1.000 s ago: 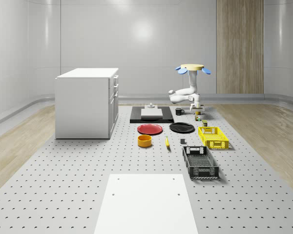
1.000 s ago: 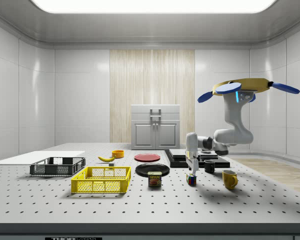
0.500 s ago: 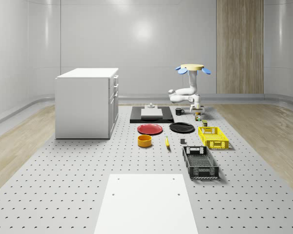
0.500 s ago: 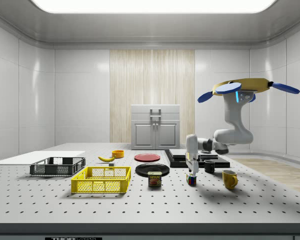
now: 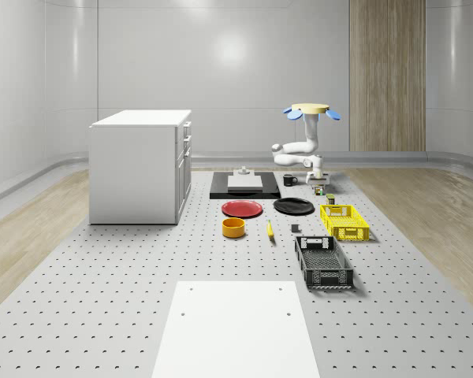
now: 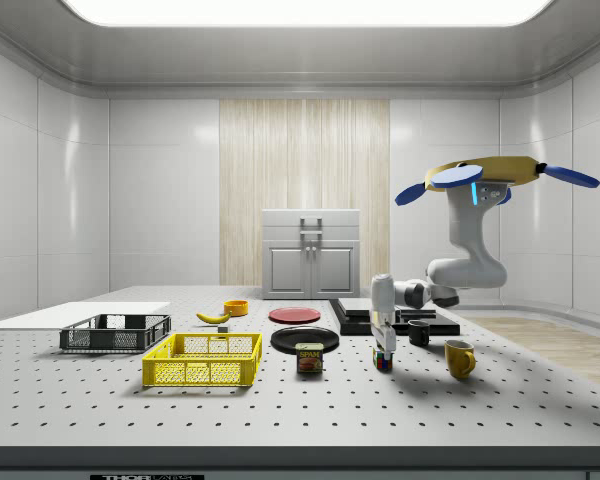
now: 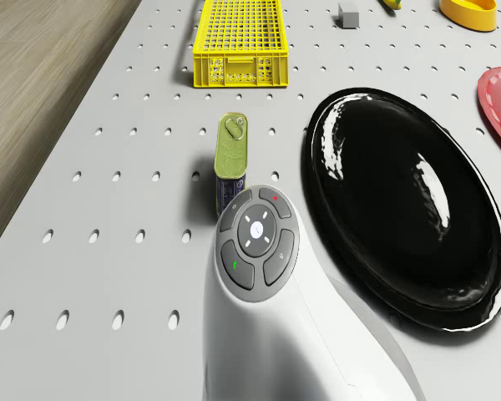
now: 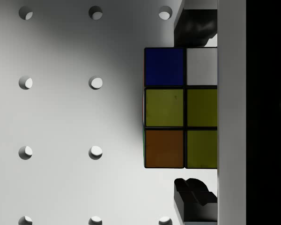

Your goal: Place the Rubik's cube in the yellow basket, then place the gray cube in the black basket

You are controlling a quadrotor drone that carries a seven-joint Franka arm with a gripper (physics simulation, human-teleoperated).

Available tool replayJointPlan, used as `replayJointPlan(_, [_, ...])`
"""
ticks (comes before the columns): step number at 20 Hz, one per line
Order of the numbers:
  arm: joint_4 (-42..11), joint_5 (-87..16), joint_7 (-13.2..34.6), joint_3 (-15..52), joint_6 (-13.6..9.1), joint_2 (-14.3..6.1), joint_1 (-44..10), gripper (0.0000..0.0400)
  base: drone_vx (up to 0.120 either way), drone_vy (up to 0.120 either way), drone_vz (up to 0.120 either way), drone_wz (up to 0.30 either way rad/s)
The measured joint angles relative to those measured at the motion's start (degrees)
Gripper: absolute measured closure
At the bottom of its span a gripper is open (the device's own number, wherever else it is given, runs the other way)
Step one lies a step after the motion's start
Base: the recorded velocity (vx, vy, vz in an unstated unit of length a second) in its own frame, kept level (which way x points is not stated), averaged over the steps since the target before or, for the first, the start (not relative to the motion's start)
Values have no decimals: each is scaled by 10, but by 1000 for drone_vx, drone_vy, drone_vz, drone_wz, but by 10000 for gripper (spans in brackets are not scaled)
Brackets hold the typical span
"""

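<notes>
the drone hovers above the perforated grey bench [image 6: 500, 400], arm reaching down so the pincer [image 6: 383, 352] straddles the multicoloured rubik's cube [image 8: 180, 108] directly beneath; fingers [image 8: 194, 199] open either side, positioned for gripping, not yet closed.

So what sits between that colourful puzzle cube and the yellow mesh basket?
In the side view, a small tin can stands on the table between the Rubik's cube and the yellow plastic basket.

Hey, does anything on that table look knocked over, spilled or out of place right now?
Nothing stands out. The Rubik's cube sits flat on the table with the hand lowered right over it. The yellow basket, black basket and Spam can all stand upright, with no spill anywhere.
</notes>
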Motion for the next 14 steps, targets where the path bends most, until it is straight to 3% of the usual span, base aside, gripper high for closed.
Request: replayJointPlan(14, [23,1,4,-1,20,-11,-26,0,0,0,0,0])
